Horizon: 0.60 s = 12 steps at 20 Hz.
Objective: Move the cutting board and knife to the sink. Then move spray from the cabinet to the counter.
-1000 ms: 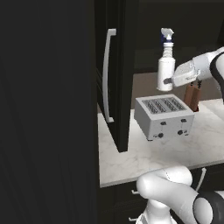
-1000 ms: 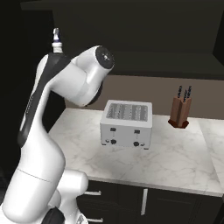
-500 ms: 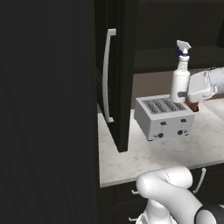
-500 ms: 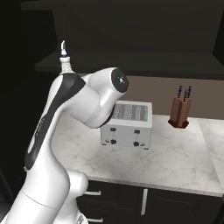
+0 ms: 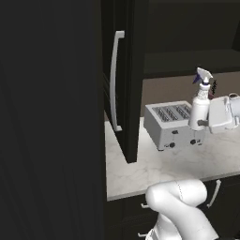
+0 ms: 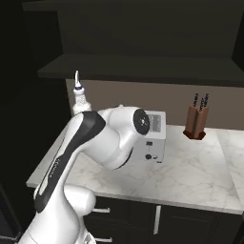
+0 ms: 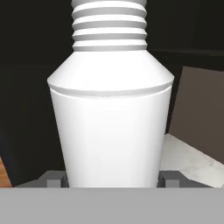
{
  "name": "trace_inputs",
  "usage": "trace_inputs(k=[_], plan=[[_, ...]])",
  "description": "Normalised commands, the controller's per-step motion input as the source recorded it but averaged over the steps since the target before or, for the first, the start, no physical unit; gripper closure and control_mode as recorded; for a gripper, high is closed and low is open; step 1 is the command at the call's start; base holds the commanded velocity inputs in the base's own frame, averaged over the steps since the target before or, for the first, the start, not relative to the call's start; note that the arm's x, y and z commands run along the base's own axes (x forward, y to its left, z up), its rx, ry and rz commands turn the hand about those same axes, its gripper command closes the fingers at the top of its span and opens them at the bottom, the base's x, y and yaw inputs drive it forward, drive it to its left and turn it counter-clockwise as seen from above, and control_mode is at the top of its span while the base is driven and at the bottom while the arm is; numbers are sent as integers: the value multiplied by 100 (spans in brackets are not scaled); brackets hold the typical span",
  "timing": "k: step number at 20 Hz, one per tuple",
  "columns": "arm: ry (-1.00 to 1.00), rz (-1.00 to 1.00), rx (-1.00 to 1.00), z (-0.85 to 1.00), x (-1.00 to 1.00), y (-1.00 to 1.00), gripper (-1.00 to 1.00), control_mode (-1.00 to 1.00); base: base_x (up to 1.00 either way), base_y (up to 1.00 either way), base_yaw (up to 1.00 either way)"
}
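Note:
My gripper (image 7: 112, 179) is shut on the spray (image 7: 111, 122), a white bottle held upright by its lower body, with one fingertip (image 7: 54, 178) on each side. In the left base view the spray (image 5: 199, 107) hangs above the marble counter (image 5: 154, 168), in front of the toaster's right end, and my gripper (image 5: 204, 123) reaches it from the right. In the right base view the spray's neck and nozzle (image 6: 79, 95) rise behind my arm. The black cabinet (image 5: 126, 93) with its silver bar handle stands to the left. The cutting board, knife and sink are out of view.
A silver toaster (image 5: 169, 124) sits on the counter (image 6: 190, 167) near the back wall. A brown knife block (image 6: 198, 121) with black-handled knives stands further right. A dark shelf (image 6: 143, 71) runs above. Bare marble lies in front of the toaster.
The arm has carried the spray to the right and downward, away from the cabinet, to a spot low beside the toaster. The grip has stayed the same.

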Motion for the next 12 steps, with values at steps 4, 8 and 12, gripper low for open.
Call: trace_inputs(k=[4,8,12], plan=[[0,9,0,-68,-4,-24,100,-100,0,0,0],[0,8,0,-63,0,-22,100,-100,0,0,0],[0,9,4,-52,0,-26,100,-100,0,0,0]])
